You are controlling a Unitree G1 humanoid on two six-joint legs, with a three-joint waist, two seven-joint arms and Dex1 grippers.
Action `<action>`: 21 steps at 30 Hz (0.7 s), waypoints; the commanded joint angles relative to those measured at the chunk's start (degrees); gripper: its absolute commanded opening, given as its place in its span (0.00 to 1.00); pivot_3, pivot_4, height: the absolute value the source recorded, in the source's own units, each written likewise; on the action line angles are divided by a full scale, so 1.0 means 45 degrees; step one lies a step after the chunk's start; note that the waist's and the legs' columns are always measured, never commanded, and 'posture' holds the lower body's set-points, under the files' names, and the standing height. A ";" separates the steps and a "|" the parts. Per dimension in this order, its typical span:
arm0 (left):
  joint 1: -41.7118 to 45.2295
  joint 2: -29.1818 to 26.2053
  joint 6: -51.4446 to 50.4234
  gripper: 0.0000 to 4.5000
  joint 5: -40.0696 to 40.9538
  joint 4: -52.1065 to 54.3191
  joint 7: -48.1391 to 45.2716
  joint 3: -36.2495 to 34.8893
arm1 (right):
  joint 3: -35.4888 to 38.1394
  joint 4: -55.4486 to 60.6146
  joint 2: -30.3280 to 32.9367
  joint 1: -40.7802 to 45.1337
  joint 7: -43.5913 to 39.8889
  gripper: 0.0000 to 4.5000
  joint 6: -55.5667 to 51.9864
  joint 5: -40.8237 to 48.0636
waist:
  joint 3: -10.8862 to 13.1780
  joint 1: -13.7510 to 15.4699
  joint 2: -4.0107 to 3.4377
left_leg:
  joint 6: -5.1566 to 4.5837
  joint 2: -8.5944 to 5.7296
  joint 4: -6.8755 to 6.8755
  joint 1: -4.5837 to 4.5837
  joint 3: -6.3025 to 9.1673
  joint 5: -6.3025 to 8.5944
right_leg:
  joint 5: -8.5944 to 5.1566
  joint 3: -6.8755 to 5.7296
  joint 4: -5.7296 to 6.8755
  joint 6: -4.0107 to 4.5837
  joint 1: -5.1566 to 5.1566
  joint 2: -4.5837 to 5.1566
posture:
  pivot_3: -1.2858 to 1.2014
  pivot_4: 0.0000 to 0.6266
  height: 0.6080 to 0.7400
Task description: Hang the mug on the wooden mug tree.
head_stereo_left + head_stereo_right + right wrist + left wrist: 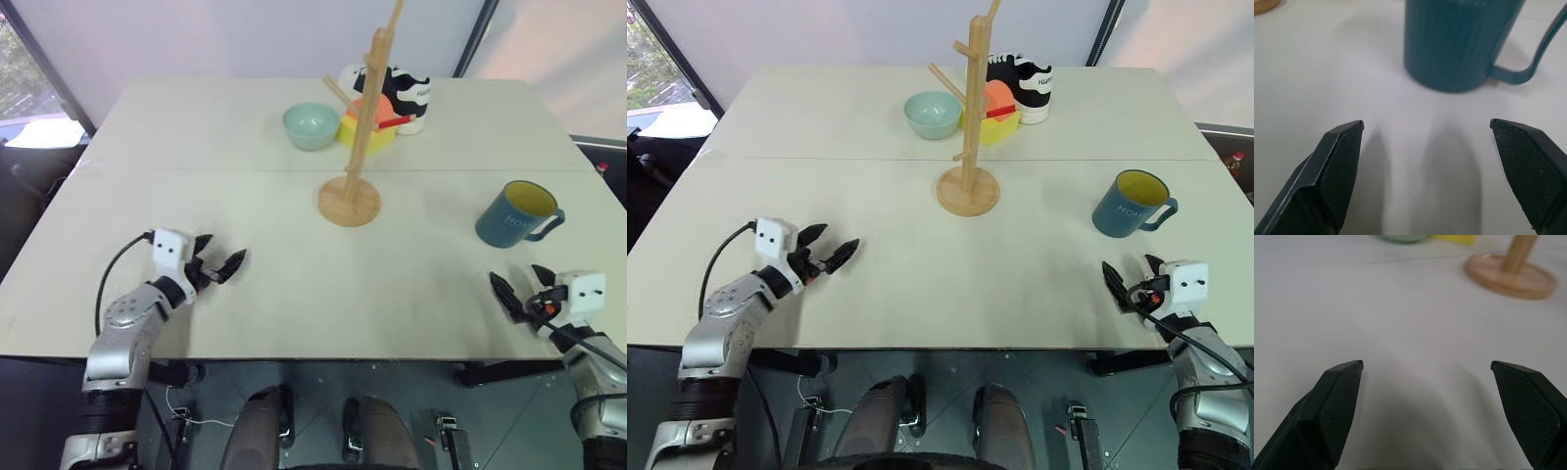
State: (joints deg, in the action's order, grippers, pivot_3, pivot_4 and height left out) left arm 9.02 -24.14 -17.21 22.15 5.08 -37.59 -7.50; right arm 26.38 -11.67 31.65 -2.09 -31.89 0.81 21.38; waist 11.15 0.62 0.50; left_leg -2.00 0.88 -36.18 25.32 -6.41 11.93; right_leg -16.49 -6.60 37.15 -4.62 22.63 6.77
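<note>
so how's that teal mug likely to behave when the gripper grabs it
The mug looks like glazed ceramic, so probably rigid, fairly heavy and somewhat slippery. Its ribbed wall may aid grip. Standing upright on the table, it seems unlikely to tip; dropped, it could chip.

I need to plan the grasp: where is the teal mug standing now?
In the head views the mug stands upright on the table's right side, just ahead of the open right gripper, right of the wooden mug tree.

A mint bowl (933, 114), yellow container (993, 124) and black-and-white sneaker (1024, 86) share the table's (921, 284) far side.
</note>
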 commanded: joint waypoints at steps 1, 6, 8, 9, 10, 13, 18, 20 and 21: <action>0.0003 -0.0073 -0.0418 1.00 0.0799 0.1659 -0.1037 0.0794 | 0.0734 -0.0031 0.0352 0.0308 0.0723 0.96 -0.0003 -0.0057 | -0.0003 0.0010 -0.0005 | 0.0001 0.0000 0.0001 0.0000 0.0000 -0.0001 | 0.0000 -0.0001 0.0001 0.0000 0.0000 -0.0001 | 0.52 0.24 0.96; 0.0434 -0.0388 -0.1361 1.00 0.1199 0.3332 -0.2384 0.2674 | 0.0836 -0.0571 0.0603 0.0966 0.1884 0.96 0.0051 -0.0705 | -0.0011 -0.0003 -0.0019 | 0.0004 0.0000 -0.0004 -0.0003 -0.0002 -0.0006 | 0.0000 -0.0001 0.0002 0.0000 -0.0009 -0.0008 | 0.52 0.24 0.96; 0.0779 -0.0330 -0.1458 1.00 0.0973 0.3487 -0.2414 0.3175 | 0.0848 -0.0866 0.0663 0.1350 0.2257 0.96 0.0040 -0.0867 | -0.0024 -0.0001 -0.0041 | 0.0003 -0.0001 -0.0007 -0.0007 -0.0002 -0.0011 | 0.0000 -0.0001 0.0009 0.0000 -0.0013 -0.0014 | 0.52 0.24 0.96; 0.0940 -0.0278 -0.1471 1.00 0.0916 0.3481 -0.2378 0.3301 | 0.0832 -0.1014 0.0692 0.1528 0.2396 0.96 0.0074 -0.0945 | -0.0028 0.0000 -0.0049 | -0.0010 0.0000 -0.0011 -0.0008 -0.0002 -0.0020 | 0.0000 -0.0001 0.0015 0.0000 -0.0013 -0.0016 | 0.52 0.24 0.96; 0.1094 -0.0218 -0.1496 1.00 0.0922 0.3488 -0.2326 0.3372 | 0.0820 -0.1179 0.0727 0.1700 0.2473 0.96 0.0099 -0.0978 | -0.0031 -0.0002 -0.0053 | -0.0016 0.0000 -0.0012 -0.0011 -0.0002 -0.0031 | 0.0000 -0.0001 0.0020 0.0000 -0.0014 -0.0020 | 0.52 0.24 0.96; 0.1422 -0.0092 -0.1470 1.00 0.0985 0.3531 -0.2249 0.3459 | 0.0757 -0.1953 0.0931 0.2295 0.2641 0.96 0.0214 -0.1175 | -0.0033 -0.0020 -0.0058 | -0.0022 0.0000 -0.0012 -0.0013 -0.0001 -0.0043 | 0.0001 -0.0001 0.0027 0.0002 -0.0014 -0.0024 | 0.52 0.24 0.96; 0.1483 -0.0152 -0.1607 1.00 0.1206 0.3951 -0.2331 0.3472 | 0.0641 -0.3212 0.1191 0.3170 0.2757 0.96 0.0557 -0.1337 | -0.0033 -0.0014 -0.0058 | -0.0030 0.0000 -0.0017 -0.0012 -0.0001 -0.0051 | 0.0002 -0.0001 0.0028 0.0001 -0.0017 -0.0031 | 0.52 0.24 0.96; 0.1470 -0.0180 -0.1605 1.00 0.1171 0.4015 -0.2329 0.3491 | 0.0574 -0.3645 0.1260 0.3421 0.2737 0.96 0.0742 -0.1440 | -0.0034 -0.0014 -0.0059 | -0.0021 0.0001 -0.0020 -0.0012 -0.0001 -0.0059 | 0.0003 -0.0001 0.0031 0.0001 -0.0018 -0.0035 | 0.52 0.24 0.96; 0.1465 -0.0194 -0.1605 1.00 0.1147 0.4039 -0.2321 0.3501 | 0.0537 -0.3849 0.1265 0.3585 0.2722 0.96 0.0810 -0.1477 | -0.0034 -0.0004 -0.0059 | -0.0016 0.0001 -0.0022 -0.0013 -0.0001 -0.0063 | 0.0003 -0.0001 0.0033 0.0001 -0.0019 -0.0036 | 0.52 0.24 0.96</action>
State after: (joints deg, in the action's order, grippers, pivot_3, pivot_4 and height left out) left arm 15.35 -24.77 -24.55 26.73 20.95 -47.92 8.25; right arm 28.29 -28.42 35.60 13.03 -19.77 2.68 14.87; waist 11.00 0.60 0.23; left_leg -2.08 0.88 -36.28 25.27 -6.41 11.65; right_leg -16.48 -6.60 37.30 -4.62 22.53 6.60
